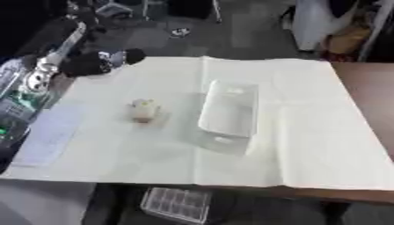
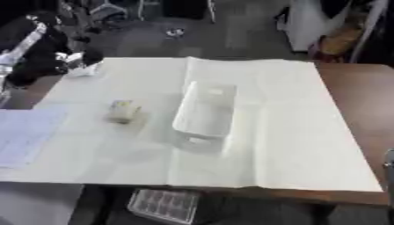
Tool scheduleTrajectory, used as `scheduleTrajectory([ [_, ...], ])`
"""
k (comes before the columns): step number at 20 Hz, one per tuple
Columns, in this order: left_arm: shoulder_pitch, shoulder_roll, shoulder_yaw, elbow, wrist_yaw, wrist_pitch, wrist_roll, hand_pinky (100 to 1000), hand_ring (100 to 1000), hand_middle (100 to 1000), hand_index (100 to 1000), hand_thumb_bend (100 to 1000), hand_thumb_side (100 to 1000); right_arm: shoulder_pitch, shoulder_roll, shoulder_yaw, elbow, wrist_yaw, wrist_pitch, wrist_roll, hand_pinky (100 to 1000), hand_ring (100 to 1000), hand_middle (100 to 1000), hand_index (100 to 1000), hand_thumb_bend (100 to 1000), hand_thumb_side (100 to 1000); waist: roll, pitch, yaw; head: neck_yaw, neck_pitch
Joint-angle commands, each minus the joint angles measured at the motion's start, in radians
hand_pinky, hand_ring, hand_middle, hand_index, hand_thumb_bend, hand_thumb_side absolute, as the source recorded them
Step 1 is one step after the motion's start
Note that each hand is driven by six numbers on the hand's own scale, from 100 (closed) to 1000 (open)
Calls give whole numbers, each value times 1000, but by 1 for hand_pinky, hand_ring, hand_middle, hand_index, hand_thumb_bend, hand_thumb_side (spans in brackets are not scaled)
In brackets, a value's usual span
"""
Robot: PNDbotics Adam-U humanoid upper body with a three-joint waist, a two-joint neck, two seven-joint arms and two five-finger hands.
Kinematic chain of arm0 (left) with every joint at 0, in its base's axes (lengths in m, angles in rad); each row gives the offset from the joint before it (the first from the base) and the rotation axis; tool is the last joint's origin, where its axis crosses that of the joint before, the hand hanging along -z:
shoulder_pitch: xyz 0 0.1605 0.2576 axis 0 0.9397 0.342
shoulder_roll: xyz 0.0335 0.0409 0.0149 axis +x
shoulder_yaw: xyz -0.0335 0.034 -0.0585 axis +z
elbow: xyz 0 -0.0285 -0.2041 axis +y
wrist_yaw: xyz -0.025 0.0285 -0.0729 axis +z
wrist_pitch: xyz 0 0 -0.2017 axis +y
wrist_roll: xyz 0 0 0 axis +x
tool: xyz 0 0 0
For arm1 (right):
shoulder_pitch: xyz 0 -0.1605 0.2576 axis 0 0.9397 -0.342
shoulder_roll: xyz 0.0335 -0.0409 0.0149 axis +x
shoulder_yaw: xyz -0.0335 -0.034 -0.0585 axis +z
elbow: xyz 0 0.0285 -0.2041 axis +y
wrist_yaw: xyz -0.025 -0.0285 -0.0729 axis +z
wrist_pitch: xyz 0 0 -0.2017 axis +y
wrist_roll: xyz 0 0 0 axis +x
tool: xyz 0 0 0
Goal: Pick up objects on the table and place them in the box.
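Observation:
A white open box (image 1: 228,107) lies near the middle of the cloth-covered table (image 1: 308,132). To its left, apart from it, sits a small pale yellowish object (image 1: 144,110). My left hand (image 1: 89,63) is black and hangs over the cloth's far left corner. Its fingers are open and empty, near a small white thing (image 2: 82,68). A dark sliver at the right edge, low down, may be my right hand (image 2: 389,161); little of it shows.
Sheets of paper (image 1: 46,134) lie along the table's left side. A clear ridged tray (image 1: 175,204) sits below the front edge. The bare brown tabletop (image 1: 369,88) shows at right. Chairs and clutter stand on the floor beyond.

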State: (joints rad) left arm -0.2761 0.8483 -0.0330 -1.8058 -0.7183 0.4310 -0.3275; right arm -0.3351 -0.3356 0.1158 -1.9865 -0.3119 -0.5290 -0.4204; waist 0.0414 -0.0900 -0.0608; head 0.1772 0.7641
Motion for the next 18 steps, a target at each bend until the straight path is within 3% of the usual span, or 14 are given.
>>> scheduleTrajectory([
  [1, -46, 74, -12, 67, -135, 21, -175, 439, 670, 790, 844, 1000, 1000, -5, -20, 1, -9, -6, 1, 7, 364, 460, 466, 613, 100, 1000, 1, -10, -3, 12, -10],
  [5, -115, 121, -47, 165, -266, -16, -384, 382, 592, 739, 805, 1000, 1000, -5, -20, 3, -8, -10, 2, 11, 364, 460, 465, 613, 100, 1000, 3, -12, -6, 19, -6],
  [8, -172, 144, -82, 253, -362, -51, -536, 388, 583, 720, 797, 1000, 1000, -5, -19, 6, -7, -13, 3, 15, 364, 460, 465, 613, 100, 1000, 6, -13, -10, 25, 0],
  [15, -274, 110, -143, 505, -488, -127, -579, 442, 596, 727, 789, 1000, 958, -7, -13, 10, -5, -20, 4, 21, 365, 460, 463, 614, 100, 1000, 10, -16, -21, 38, 2],
  [18, -309, 81, -156, 563, -535, -165, -579, 461, 612, 737, 811, 1000, 963, -8, -10, 12, -5, -23, 5, 24, 365, 460, 463, 614, 100, 1000, 11, -16, -28, 43, 1],
])
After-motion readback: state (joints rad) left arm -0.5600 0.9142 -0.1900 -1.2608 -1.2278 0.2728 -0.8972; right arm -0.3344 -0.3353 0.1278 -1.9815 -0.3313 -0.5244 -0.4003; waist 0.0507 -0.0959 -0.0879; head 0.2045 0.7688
